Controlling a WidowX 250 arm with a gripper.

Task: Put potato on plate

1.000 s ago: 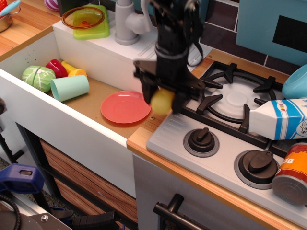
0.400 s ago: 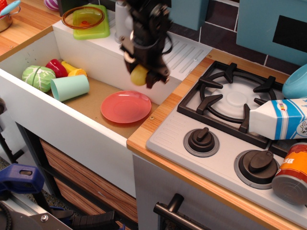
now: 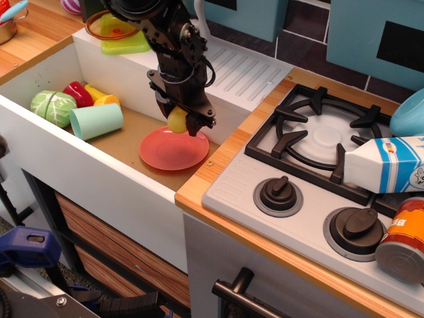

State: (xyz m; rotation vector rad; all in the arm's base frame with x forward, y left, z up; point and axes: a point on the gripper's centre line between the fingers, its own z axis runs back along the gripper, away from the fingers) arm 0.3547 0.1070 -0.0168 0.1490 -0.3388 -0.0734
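The pale yellow-green potato (image 3: 176, 120) is held between the fingers of my black gripper (image 3: 179, 122), which is shut on it. It hangs just above the far edge of the salmon-red plate (image 3: 173, 150). The plate lies flat on the brown floor of the white sink basin, near the stove side. The arm reaches down from the upper left and hides part of the basin's back wall.
A mint cup (image 3: 97, 121), a green-white cabbage (image 3: 53, 108) and red and yellow toys (image 3: 86, 94) lie at the basin's left. An orange bowl (image 3: 115, 24) sits on the back ledge. The stove (image 3: 318, 165) with knobs, a milk carton (image 3: 387, 163) and a can (image 3: 403, 240) stand at right.
My gripper has carried the potato from over the stove's front left corner leftward and down into the basin, to just above the plate's far edge.
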